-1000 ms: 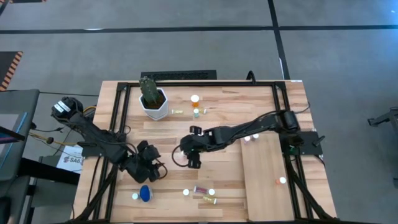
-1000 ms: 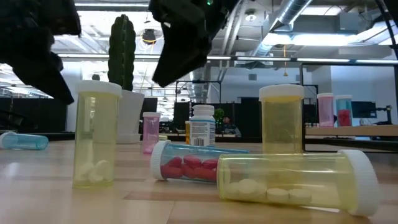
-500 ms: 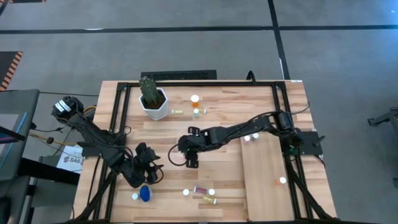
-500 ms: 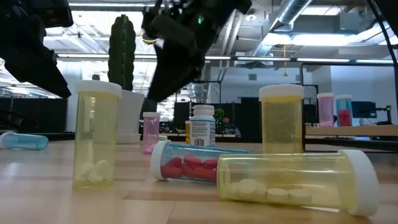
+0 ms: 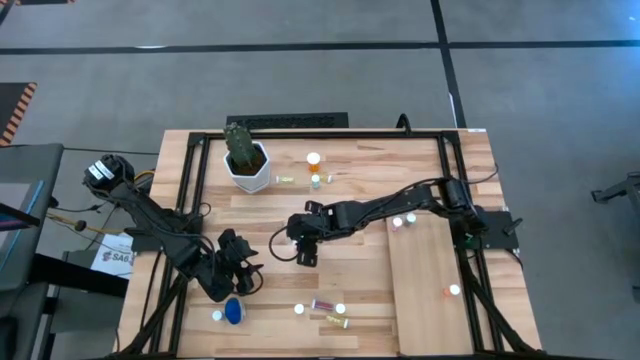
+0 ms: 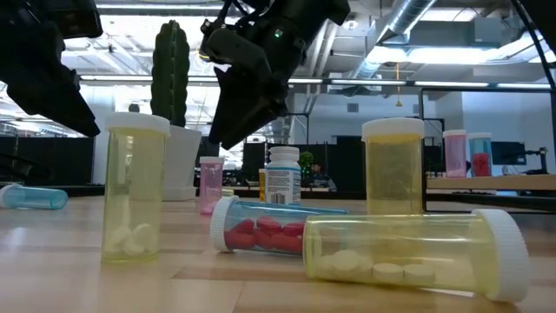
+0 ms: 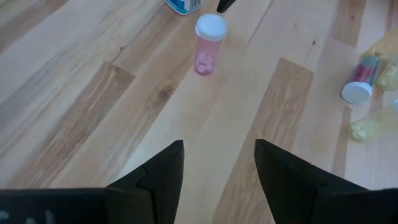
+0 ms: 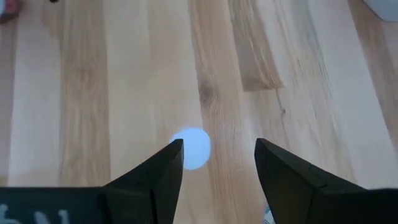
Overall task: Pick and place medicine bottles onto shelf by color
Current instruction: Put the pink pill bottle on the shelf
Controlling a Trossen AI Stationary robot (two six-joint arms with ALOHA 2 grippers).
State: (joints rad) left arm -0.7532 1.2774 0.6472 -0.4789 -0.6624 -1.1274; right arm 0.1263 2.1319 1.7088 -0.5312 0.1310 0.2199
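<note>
Over the last second the right gripper (image 5: 306, 256) has shifted slightly toward a white-capped bottle (image 8: 189, 148) on the bench (image 5: 360, 190), jaws open and empty. Left gripper (image 5: 228, 287) also open. Shelf (image 5: 430, 300) lies well apart.

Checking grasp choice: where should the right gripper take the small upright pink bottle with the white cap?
Probably by its white cap or upper body, from straight above: the pink bottle stands upright, round cap facing up beneath the open right gripper.
</note>
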